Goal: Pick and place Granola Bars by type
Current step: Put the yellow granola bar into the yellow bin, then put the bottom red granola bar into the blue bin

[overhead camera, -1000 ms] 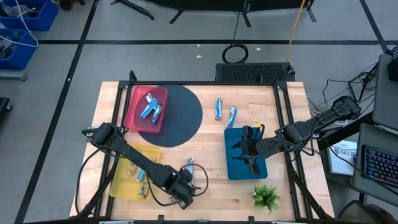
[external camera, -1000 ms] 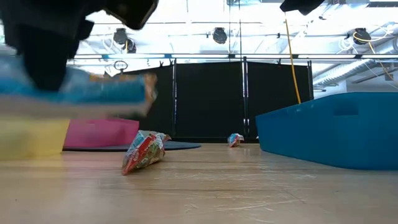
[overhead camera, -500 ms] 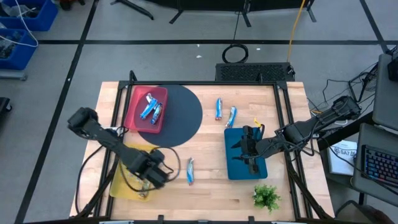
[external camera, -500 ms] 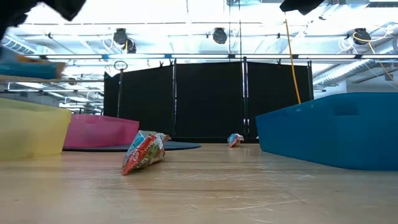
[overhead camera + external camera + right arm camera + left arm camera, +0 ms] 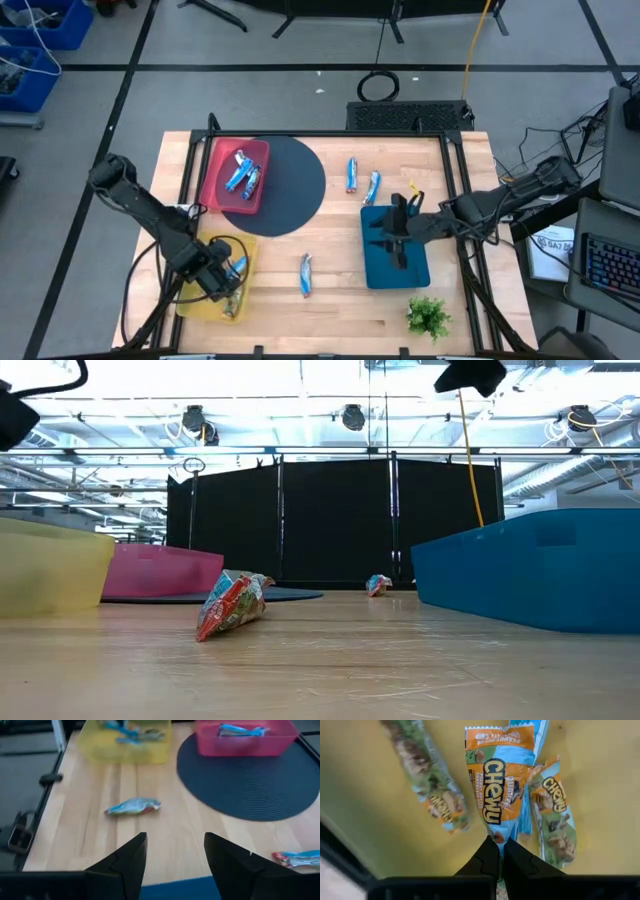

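The left gripper (image 5: 496, 851) has carried its Chewy granola bar (image 5: 496, 795), pinched between its fingers, from mid-bench over the yellow bin (image 5: 203, 300), ready to drop; the right gripper (image 5: 397, 236) waits above the blue bin (image 5: 415, 272), fingers spread.

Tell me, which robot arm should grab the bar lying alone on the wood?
Probably the right. Its hand is open and empty over the blue bin, beside the lone bar. The left hand is shut on a bar over the yellow bin.

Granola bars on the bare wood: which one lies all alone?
The granola bar between the yellow bin and blue bin lies alone. The other two loose bars sit side by side beyond the blue bin.
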You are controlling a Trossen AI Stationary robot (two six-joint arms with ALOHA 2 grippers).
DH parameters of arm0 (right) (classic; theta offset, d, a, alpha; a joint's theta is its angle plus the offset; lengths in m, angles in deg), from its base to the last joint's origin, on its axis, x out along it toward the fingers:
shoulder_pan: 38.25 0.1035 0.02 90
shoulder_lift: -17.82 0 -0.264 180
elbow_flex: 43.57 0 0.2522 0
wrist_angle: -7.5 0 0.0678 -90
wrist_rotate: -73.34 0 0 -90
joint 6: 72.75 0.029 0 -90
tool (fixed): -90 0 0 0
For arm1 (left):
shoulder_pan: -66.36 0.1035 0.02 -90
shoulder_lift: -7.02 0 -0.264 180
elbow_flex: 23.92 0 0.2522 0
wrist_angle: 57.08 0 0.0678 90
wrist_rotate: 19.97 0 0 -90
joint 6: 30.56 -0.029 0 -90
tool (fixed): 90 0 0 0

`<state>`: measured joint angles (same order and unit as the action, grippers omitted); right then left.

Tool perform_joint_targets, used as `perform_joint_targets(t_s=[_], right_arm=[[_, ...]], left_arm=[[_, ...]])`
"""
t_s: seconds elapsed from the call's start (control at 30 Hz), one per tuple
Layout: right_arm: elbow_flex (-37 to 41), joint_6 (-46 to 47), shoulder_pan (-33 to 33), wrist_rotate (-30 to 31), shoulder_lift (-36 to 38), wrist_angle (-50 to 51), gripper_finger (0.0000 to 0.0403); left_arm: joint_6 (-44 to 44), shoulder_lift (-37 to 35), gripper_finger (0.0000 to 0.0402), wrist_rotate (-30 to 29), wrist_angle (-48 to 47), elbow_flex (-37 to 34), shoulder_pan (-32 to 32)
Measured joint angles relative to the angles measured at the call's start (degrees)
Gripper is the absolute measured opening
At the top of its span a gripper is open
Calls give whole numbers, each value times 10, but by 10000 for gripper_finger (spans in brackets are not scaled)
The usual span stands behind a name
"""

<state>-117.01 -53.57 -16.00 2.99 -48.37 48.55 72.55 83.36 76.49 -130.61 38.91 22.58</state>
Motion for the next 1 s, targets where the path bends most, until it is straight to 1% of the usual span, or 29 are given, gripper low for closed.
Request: perform_joint_targets(t_s=[0.1,0.2,0.3,0.4,0.47,0.57,0.7,0.8,0.9,1.0], right_arm=[[0,15,-18,-3,-12,-29,213],[-10,31,-31,-4,-48,-70,244],[-41,58,-32,16,-113,-108,270],[-89,91,-33,48,-188,-125,281],[-122,115,-37,72,-234,-124,281],[-165,153,-44,91,-289,-125,273],[-209,200,-47,134,-343,-124,256],[-228,209,-48,142,-367,-122,245],[-232,204,-51,146,-371,-111,236],[-232,188,-58,147,-364,-81,234]], left_arm=[[-6,0,51,-5,12,-9,1],[-16,0,96,-22,17,-9,4],[-14,0,138,-36,16,-1,4],[-10,0,177,-61,22,9,4],[-10,0,200,-92,31,12,4],[-24,0,232,-120,35,12,6],[-50,-1,261,-123,34,12,20],[-46,-10,274,-122,48,12,36],[-77,-26,279,-133,110,12,59],[-112,-32,276,-169,197,13,85]])
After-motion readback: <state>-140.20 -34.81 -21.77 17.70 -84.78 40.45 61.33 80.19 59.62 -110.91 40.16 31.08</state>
